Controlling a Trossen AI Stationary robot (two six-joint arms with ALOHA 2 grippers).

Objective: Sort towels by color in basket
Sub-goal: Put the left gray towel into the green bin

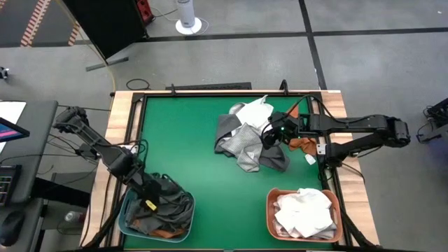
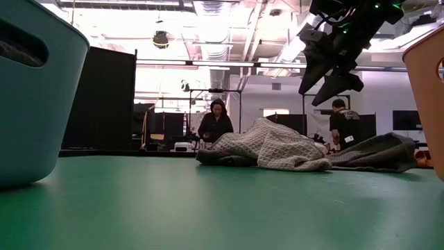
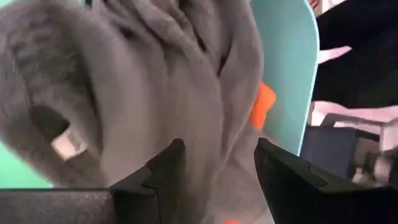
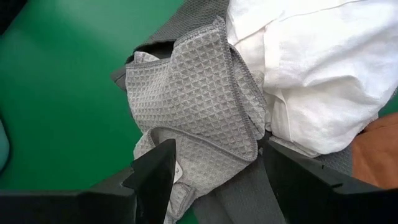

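Heaped towels right of centre on the green table: a light grey waffle-weave towel on top, a white towel beside it, dark grey cloth underneath, a rust orange towel at the pile's right edge. More white towels filling the orange basket at the near right corner. Dark grey towels with a hint of orange below them packed into the teal basket at the near left corner.

Right gripper raised just above the pile, fingers apart and holding nothing, the waffle towel directly under them. Left gripper at the teal basket, over the grey cloth, fingers apart; whether pressing into the fabric or clear of it, hard to tell so close up.

Green mat framed by a pale wooden border, smooth and flat across the middle. Beyond the table: grey floor crossed by dark lines, a white round-based stand, a black partition, bright ceiling lights, and two people standing far back among equipment racks.
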